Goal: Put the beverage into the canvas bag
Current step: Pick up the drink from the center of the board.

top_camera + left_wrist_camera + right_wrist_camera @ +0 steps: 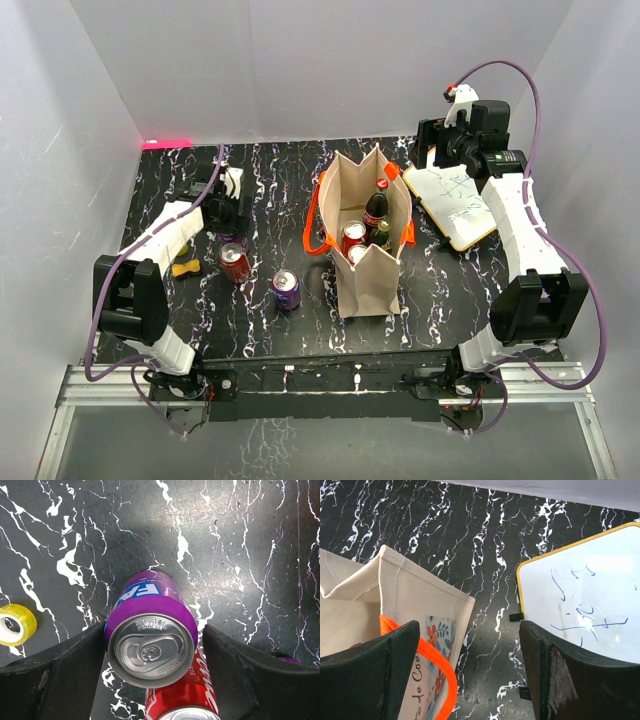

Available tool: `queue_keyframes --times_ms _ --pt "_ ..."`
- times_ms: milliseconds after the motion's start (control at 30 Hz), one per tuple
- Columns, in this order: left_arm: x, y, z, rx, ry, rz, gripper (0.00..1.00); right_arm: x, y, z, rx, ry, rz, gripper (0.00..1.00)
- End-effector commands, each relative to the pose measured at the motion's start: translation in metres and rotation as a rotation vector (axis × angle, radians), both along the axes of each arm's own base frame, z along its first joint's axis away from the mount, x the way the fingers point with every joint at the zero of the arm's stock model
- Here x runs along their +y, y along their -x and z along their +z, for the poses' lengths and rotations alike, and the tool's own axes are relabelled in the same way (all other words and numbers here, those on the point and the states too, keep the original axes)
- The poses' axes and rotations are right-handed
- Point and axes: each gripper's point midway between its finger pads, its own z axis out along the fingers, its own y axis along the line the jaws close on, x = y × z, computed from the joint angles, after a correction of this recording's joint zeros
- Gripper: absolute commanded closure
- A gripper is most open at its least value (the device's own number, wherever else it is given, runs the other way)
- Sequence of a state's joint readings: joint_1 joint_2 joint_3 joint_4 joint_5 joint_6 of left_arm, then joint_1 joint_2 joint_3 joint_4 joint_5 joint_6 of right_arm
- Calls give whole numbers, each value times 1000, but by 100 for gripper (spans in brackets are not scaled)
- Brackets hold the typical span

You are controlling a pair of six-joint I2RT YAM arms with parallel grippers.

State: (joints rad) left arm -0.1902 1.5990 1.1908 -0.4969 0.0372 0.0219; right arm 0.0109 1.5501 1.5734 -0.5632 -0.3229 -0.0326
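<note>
Matt beige cloth canvas bag (pixel 368 280), glossy metal purple can (pixel 150 645), smooth marbled table (pixel 240 540)

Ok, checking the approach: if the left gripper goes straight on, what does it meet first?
Probably the purple can, upright between its open fingers; they would slide past its sides toward the table.

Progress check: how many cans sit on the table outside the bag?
3. A purple can inside the left claw, a red can right beside it, and a second purple can nearer the canvas bag. Others may be hidden behind the bag.
</note>
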Motion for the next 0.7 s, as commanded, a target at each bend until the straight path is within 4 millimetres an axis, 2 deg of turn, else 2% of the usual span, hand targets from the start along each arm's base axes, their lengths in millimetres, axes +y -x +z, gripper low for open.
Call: queue_keyframes --times_ms 0,233,400,467,600,667 --pt "2 4 -3 19 18 10 27 -4 -3 37 -128 19 -8 16" --pt "-3 4 -5 20 41 -5 36 -5 -2 36 -129 22 -10 16" --pt "-11 -3 0 -4 71 -55 51 -5 -1 35 -128 23 -10 16" --pt "-14 -13 14 -50 74 -79 63 -5 -1 35 -127 22 -9 16" --pt "-26 -43 62 -183 110 -139 100 -4 -1 34 -124 16 -5 16" --pt "-34 -59 96 -268 140 -176 100 -3 -1 34 -123 12 -1 16"
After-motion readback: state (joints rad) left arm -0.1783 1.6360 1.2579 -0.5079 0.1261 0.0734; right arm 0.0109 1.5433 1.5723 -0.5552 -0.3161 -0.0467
